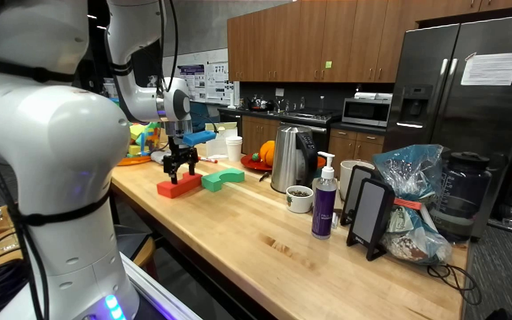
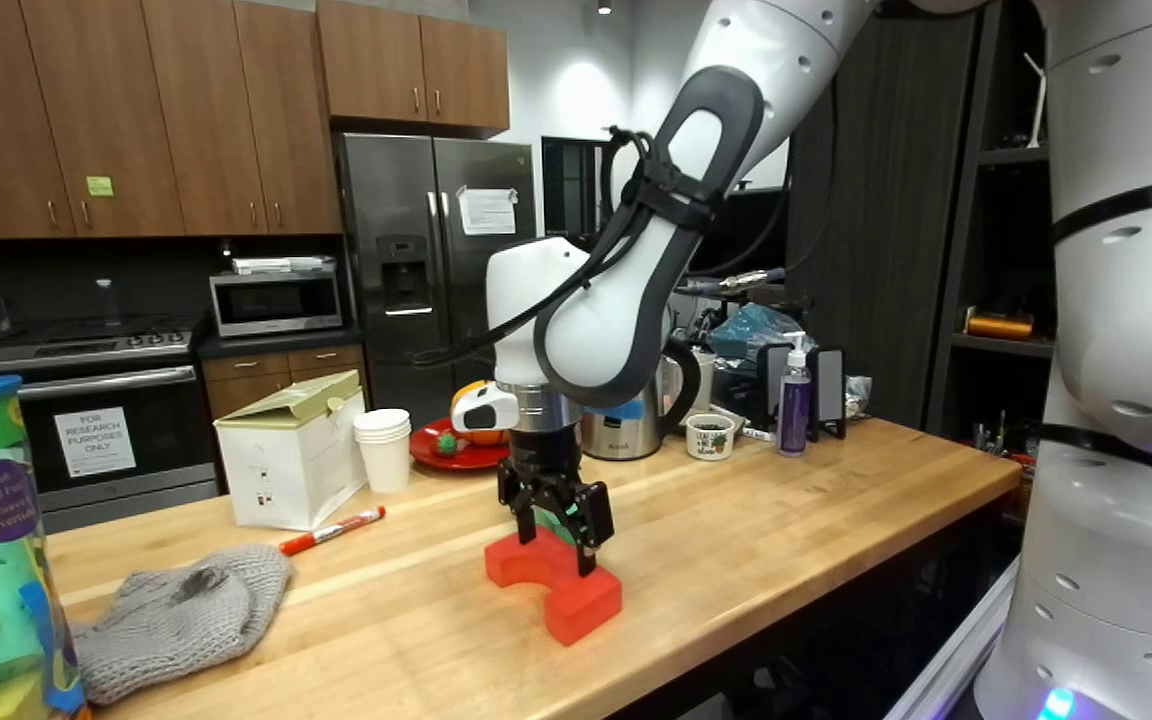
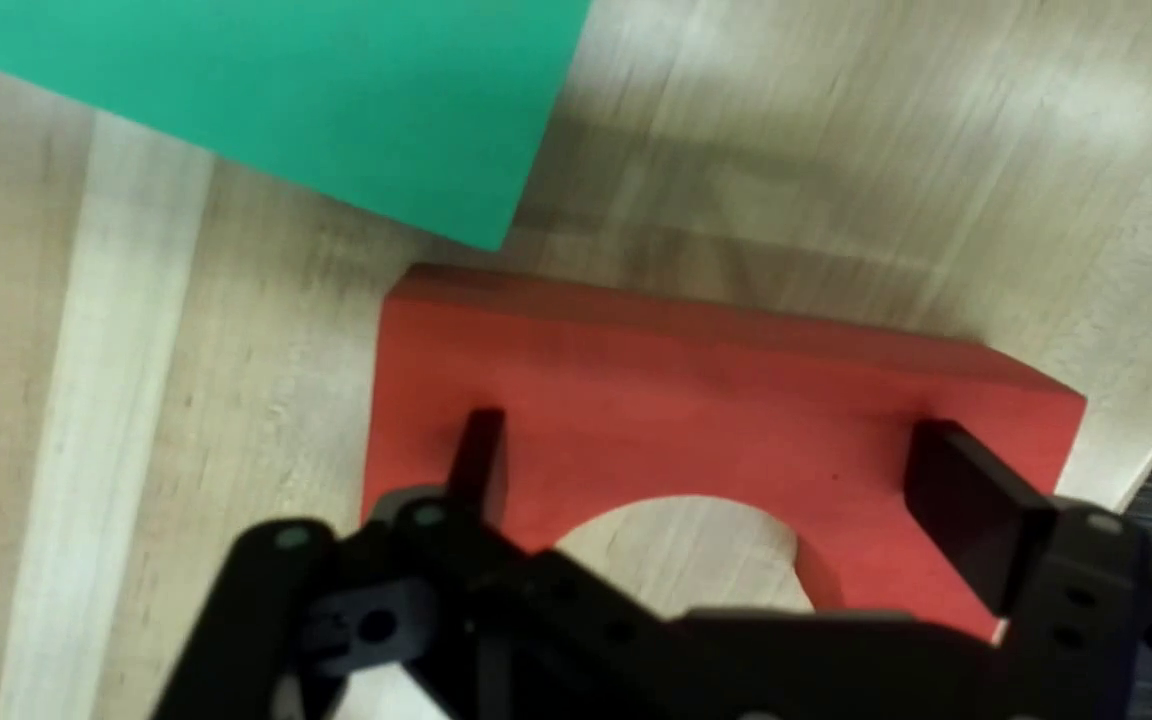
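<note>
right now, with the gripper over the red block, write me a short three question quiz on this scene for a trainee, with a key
1. True or false: the gripper has its fingers spread apart.
2. Which block lies beneath the gripper?
a) green block
b) yellow block
c) red block
3. Fill in the blank: in both exterior views, the stack of cups stands between the box and the red ____.

Key: 1. True. 2. c, the red block. 3. plate.
</note>
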`<action>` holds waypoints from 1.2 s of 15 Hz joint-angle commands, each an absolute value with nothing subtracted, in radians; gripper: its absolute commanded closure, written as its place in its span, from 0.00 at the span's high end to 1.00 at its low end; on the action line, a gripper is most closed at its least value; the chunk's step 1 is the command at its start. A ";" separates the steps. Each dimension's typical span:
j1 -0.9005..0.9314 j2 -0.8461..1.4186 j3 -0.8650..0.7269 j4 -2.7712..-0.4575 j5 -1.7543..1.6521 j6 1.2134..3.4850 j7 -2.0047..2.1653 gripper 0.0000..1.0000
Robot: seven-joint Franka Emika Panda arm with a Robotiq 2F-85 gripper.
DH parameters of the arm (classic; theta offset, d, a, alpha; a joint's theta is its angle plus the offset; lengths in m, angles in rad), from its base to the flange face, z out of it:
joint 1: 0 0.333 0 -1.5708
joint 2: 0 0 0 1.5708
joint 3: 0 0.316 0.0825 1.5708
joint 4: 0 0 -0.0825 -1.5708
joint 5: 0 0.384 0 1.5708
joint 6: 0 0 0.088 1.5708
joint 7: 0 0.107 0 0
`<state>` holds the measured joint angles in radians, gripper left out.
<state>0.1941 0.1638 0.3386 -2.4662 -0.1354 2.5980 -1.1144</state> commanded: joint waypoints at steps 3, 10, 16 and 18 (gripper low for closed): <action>0.200 0.109 0.342 -2.616 -0.074 2.597 -1.211 1.00; 0.209 0.055 0.322 -2.703 -0.062 2.646 -1.227 1.00; 0.211 0.014 0.298 -2.767 -0.007 2.700 -1.257 1.00; 0.213 0.004 0.288 -2.783 0.012 2.715 -1.267 1.00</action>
<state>0.2049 0.0012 0.3239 -2.7035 -0.0246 2.7049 -1.2335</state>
